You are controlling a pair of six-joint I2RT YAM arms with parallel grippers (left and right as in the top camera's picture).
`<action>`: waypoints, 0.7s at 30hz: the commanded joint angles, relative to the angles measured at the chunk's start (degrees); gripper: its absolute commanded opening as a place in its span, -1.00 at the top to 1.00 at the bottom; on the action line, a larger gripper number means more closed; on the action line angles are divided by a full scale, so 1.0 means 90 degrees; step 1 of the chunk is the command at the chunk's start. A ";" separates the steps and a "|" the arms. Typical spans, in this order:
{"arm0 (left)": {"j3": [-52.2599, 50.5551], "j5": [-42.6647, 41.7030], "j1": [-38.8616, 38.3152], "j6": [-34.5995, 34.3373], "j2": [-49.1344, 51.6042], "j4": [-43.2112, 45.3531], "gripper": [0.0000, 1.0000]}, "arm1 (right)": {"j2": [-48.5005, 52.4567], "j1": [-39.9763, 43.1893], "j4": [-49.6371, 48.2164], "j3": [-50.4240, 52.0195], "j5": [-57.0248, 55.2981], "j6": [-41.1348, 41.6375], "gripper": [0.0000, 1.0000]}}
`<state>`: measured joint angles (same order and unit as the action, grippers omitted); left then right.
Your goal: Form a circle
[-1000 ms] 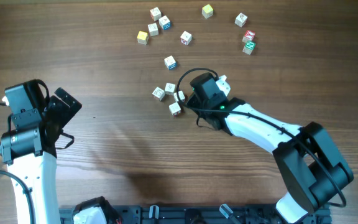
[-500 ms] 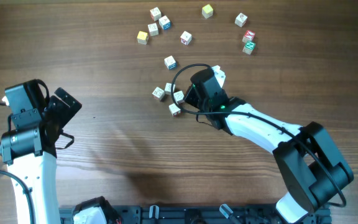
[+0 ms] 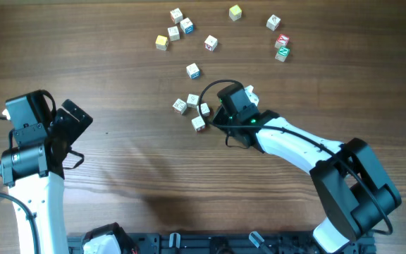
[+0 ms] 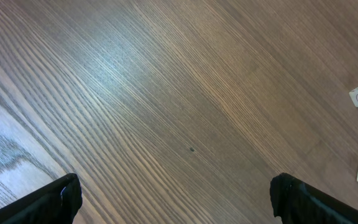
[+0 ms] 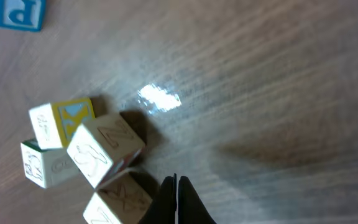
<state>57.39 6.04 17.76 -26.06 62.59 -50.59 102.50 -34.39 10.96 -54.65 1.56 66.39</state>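
Wooden tabletop (image 3: 118, 56) held your cube cluster (image 5: 101, 149) | cubes looked light, rigid, slippery: pinch opposite flat faces | right claw (image 5: 176, 186) pressed together, left claw (image 4: 176, 193) spread

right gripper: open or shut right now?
Shut. In the right wrist view the right gripper has its fingertips pressed together with no gap and nothing between them, next to the cubes.

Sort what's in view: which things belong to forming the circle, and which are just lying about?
Job: four clustered blocks; right fingers, shut beside them.
Lying about, for now: blue-letter block; scattered blocks along the top; left fingers, open, idle.
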 commanded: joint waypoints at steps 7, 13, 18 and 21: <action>0.0000 -0.0075 0.0034 -0.0061 0.0005 0.0015 -1.00 | -0.0080 -0.0321 0.0588 0.0015 0.0464 0.1214 0.91; 0.0000 -0.0075 0.0034 -0.0058 0.0005 0.0012 -1.00 | -0.0078 -0.0687 0.0716 0.0015 -0.0056 0.1819 0.91; 0.0000 -0.0075 0.0034 -0.0061 0.0005 0.0015 -1.00 | 0.0083 -0.0709 0.0549 0.0015 -0.0095 0.1984 0.91; 0.0000 -0.0075 0.0034 -0.0061 0.0005 0.0012 -1.00 | 0.0376 -0.0709 0.0219 0.0015 0.0129 0.1979 0.91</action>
<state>57.39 6.04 17.76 -26.06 62.59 -50.61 102.72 -40.58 15.09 -54.65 2.50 82.87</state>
